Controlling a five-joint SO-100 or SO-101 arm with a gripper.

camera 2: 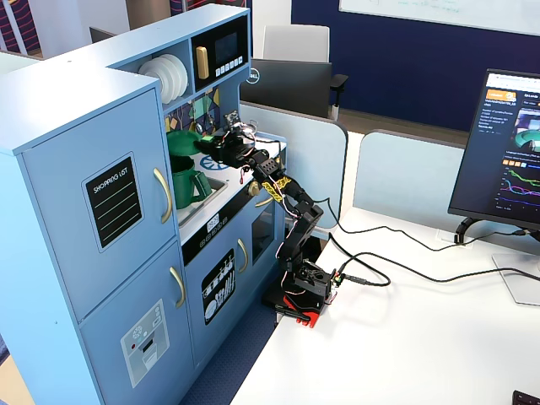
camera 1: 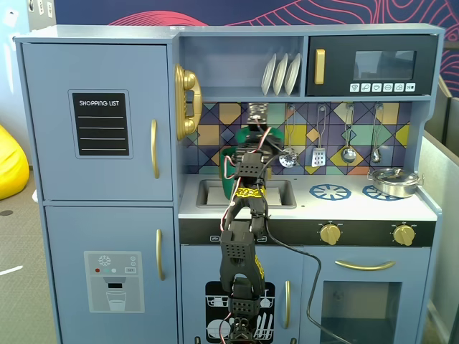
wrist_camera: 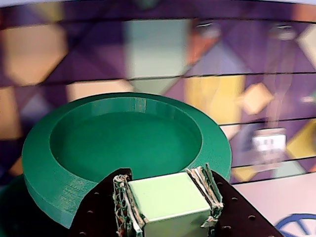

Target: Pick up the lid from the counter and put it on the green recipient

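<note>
My gripper [wrist_camera: 165,197] is shut on the pale square knob [wrist_camera: 168,200] of the green lid [wrist_camera: 74,173], one finger [wrist_camera: 123,205] on each side of it. The lid is a round disc with a sunken middle, held in front of the tiled back wall. In a fixed view the lid [camera 2: 180,139] sits slightly tilted right over the tall dark-green recipient [camera 2: 186,181], which stands in the sink. I cannot tell whether they touch. In a fixed view the arm hides most of the recipient [camera 1: 226,183]. The gripper [camera 2: 205,145] reaches in from the right.
The sink [camera 1: 281,193] is set in the white counter. Blue burner rings [camera 1: 329,191] lie to its right, and a steel pot [camera 1: 391,181] stands on the far one. Utensils [camera 1: 319,154] hang on the back wall. A shelf with plates [camera 1: 281,73] is above.
</note>
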